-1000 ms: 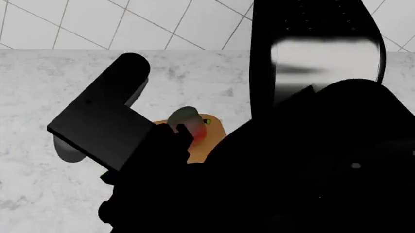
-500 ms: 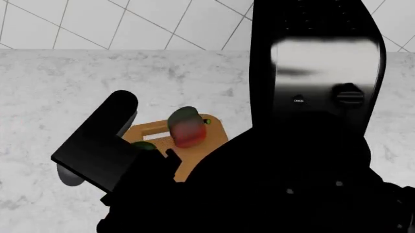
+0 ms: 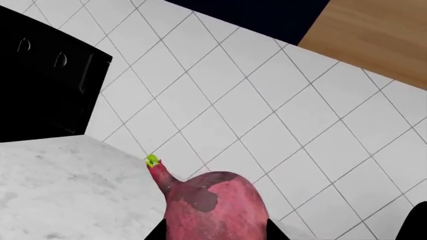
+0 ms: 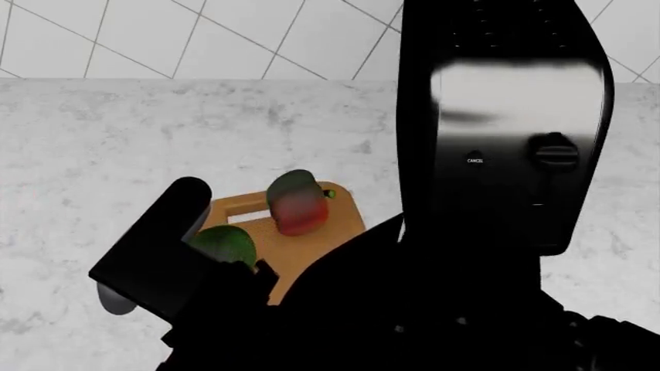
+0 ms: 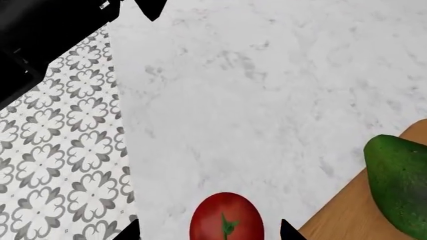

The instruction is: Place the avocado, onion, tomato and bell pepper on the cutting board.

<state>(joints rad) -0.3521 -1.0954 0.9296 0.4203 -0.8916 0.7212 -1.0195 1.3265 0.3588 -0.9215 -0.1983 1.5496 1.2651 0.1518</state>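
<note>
— White diagonal tiles filled the wall behind the speckled grey table (image 3: 60, 185) in the left wrist view. What did the left hand (image 3: 215, 235) have?

— It was clenched on the onion (image 3: 217, 210), the green sprout pointing away from the hand toward the wall.

— And the head view?

— The same grey table, with the cutting board (image 4: 309, 247) partly hidden by the dark arms. The bell pepper (image 4: 296, 202) sat on the board near its slot handle, and the avocado (image 4: 222, 244) lay on the board just beside the left arm. A tall black appliance (image 4: 500, 124) stood at the far right.

— The right wrist view?

— The right hand (image 5: 210, 232) was open around the tomato (image 5: 227, 218), calyx facing the camera. Beyond it lay bare marble; the avocado rested on the board's edge just beside the hand, and patterned floor (image 5: 60, 165) showed past the table's rim.
</note>
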